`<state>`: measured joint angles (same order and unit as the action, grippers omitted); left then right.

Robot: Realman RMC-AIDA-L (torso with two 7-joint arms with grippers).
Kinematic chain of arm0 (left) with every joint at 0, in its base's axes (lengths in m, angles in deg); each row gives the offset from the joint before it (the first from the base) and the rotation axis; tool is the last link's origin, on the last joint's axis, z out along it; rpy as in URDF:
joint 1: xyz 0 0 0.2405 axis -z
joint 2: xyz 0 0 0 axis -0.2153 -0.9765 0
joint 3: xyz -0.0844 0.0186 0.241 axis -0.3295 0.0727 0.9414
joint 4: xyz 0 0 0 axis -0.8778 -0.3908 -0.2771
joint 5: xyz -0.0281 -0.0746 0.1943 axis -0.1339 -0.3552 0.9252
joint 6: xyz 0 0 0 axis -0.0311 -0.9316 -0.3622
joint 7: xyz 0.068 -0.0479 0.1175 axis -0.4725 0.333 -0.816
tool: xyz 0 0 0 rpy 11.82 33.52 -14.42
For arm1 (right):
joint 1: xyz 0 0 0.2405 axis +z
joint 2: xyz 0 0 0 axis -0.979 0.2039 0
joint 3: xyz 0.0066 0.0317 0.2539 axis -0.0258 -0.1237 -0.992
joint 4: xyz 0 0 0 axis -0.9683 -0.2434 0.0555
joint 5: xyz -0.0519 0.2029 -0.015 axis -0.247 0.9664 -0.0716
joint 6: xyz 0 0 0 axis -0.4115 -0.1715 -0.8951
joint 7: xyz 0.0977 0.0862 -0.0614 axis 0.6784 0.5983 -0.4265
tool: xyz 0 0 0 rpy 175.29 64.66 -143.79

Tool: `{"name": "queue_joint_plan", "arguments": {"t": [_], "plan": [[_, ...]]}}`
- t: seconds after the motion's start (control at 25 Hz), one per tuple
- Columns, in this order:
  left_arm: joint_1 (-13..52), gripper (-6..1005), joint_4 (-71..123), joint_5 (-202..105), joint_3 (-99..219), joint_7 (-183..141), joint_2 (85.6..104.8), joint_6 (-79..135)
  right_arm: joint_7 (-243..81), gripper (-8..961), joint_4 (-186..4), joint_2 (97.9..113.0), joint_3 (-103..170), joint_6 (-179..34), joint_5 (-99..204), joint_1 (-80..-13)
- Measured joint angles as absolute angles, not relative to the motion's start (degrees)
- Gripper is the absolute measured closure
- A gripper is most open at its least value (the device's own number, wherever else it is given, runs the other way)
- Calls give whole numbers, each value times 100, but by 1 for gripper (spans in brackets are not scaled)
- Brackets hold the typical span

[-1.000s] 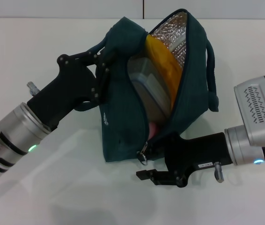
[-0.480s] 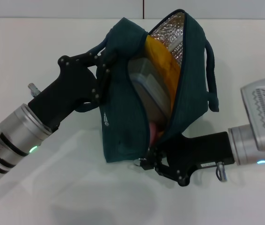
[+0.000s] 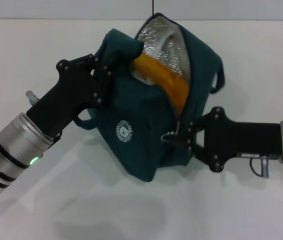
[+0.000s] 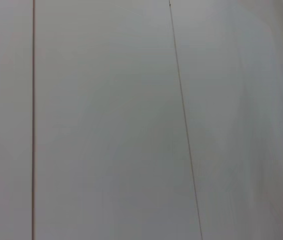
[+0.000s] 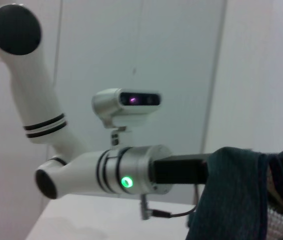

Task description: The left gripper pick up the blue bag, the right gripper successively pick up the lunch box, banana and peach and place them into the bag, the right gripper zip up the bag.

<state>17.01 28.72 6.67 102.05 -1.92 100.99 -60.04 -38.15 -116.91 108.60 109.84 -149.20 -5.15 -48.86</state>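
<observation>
The bag (image 3: 146, 135) is held above the table (image 3: 26, 45), tilted, between the two grippers. Its left upper edge is clamped by the left gripper (image 3: 104, 75); the right gripper (image 3: 181, 136) is set at its right side. The banana (image 3: 164, 82) lies inside the opening.

Blue bag held up, half zipped

The blue bag (image 3: 146, 135) is tilted and lifted off the white table. Its top is open at the far end, showing shiny silver lining. The yellow-orange banana (image 3: 164, 82) pokes out of the opening
</observation>
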Motion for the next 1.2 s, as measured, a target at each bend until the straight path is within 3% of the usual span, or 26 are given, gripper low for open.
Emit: {"name": "queue_joint_plan", "arguments": {"t": [0.84,1.2], "plan": [[1732,942,2874,175,10204,-140,10052,-5870,-4047,935,-11698,10893,11666,-14517,-346,-4752],[1691,630,2812,112,10195,1247,10024,-5806,-4020,935,-11703,10893,11688,-14532,-323,-4722]]}}
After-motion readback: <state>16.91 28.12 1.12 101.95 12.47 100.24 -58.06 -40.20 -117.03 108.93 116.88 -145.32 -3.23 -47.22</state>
